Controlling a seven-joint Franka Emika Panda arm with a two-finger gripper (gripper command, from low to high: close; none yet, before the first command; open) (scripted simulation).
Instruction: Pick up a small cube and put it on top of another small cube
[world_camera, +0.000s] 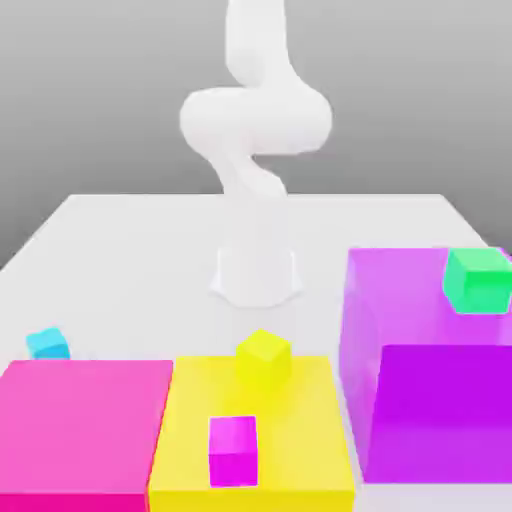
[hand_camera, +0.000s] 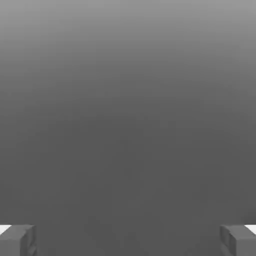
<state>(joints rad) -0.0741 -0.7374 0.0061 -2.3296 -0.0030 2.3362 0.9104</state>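
Note:
The small cyan cube (world_camera: 47, 343) sits on the white table (world_camera: 140, 250) at the exterior view's left, just behind a big pink block (world_camera: 80, 430). My arm (world_camera: 255, 130) rises from its base at the table's middle and runs out past the upper edge of that view. In the hand view my gripper (hand_camera: 128, 240) is open, its two grey fingertips (hand_camera: 17, 240) standing far apart with nothing between them. Beyond them lies only plain grey background.
A big yellow block (world_camera: 300, 410) carries a small yellow cube (world_camera: 264, 357) and a small magenta cube (world_camera: 233, 450). At the exterior view's right, a tall purple block (world_camera: 420, 400) has a small green cube (world_camera: 478, 279) on top.

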